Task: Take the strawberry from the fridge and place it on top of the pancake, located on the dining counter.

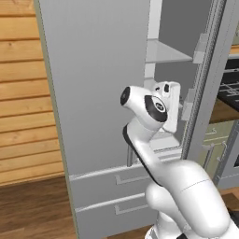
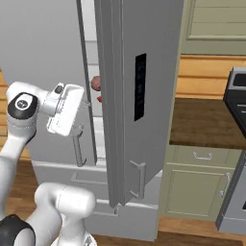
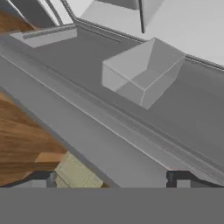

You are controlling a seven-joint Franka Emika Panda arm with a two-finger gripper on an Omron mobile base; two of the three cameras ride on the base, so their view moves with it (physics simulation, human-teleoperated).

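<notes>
The fridge [image 2: 139,110] is shown with its right door swung open. The strawberry [image 2: 99,99] is seen as a small red spot inside, at the shelf's front edge, just below a pinkish-brown ball [image 2: 96,82]. The gripper [image 3: 113,177] is held at the door gap, fingers set apart and empty, facing a door bin [image 3: 142,76].

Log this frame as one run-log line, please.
phase: reaching into fridge | door: open | end effector: open, empty, facing a door bin | strawberry: on inner shelf beside pinkish-brown ball, not grasped
</notes>
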